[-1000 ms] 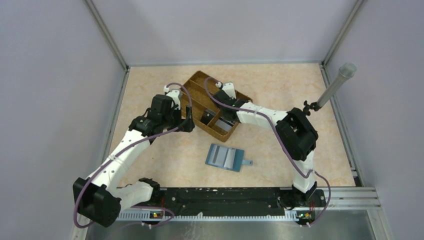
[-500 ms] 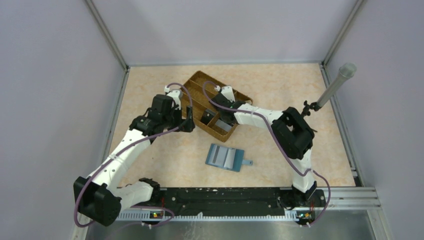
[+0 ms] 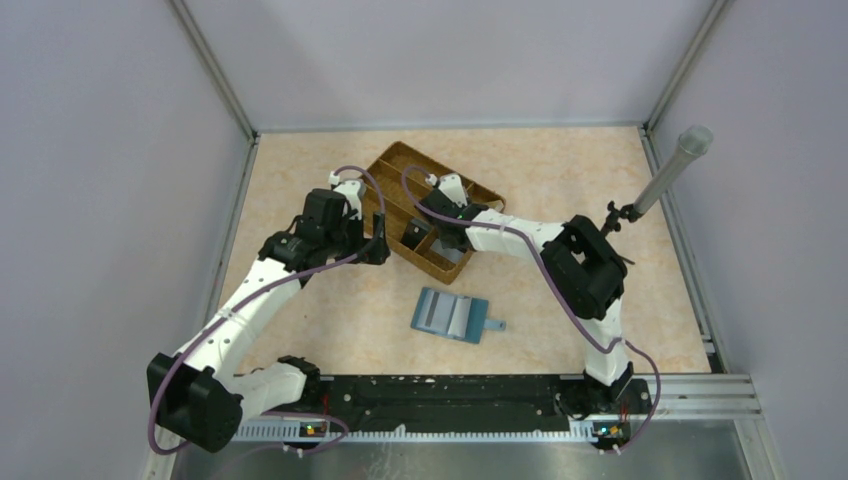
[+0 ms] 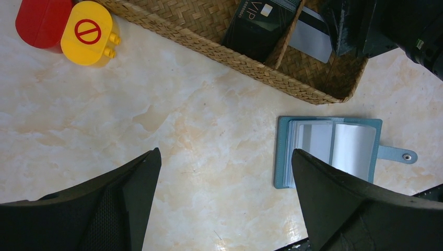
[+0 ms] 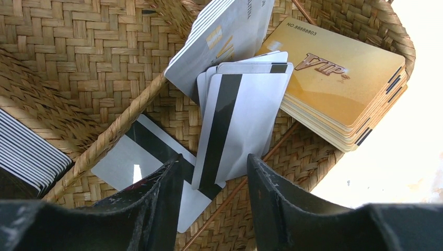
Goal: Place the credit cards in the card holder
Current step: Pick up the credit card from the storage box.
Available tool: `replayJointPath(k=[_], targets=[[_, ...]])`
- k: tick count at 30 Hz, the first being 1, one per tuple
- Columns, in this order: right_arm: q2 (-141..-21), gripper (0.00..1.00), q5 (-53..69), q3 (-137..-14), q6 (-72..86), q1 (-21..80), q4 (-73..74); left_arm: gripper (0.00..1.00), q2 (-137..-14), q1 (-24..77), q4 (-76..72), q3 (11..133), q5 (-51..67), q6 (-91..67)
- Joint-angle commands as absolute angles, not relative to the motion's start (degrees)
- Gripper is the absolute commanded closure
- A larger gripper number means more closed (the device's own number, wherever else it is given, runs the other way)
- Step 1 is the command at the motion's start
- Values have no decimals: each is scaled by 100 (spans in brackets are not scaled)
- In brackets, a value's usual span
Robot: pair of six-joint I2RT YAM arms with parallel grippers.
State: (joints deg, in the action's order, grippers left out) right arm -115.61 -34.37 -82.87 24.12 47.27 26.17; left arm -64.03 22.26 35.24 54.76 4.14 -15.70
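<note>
Over the woven tray [image 5: 78, 47], right gripper [image 5: 214, 157] part-open astride one of the credit cards [image 5: 240, 120]; left gripper [image 4: 225, 152] wide, empty. Card holder [image 4: 329, 151] lies open on the surface [image 4: 183, 115], a striped card already in its left sleeve.

Overhead view far; both wrist views close, sharing woven tray [image 4: 209, 44].

The divided tray [image 3: 400, 160] sits on the table [image 3: 560, 170] toward the back. The card holder [image 3: 452, 315] lies open in front of it, apart. Credit cards [image 5: 237, 120] lie in the tray's compartments; 2 touching round pieces [image 4: 86, 32] sit just outside its left wall.
</note>
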Motion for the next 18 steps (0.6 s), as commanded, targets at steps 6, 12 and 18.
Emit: replayJointPath(k=[6,12,18], targets=[[-11713,53,-3684,-8693,2555,4815,2800,1,-6416,2206,3498,5614,458,-1472],[-11605,68,-3885,-8611,2636,4808,2938,1,-6416,2206,3498,5616,470,-1468],[-11458,77,-3971,-8579,2659,4816,3028,1,-6415,2204,3498,5616,466,-1468]])
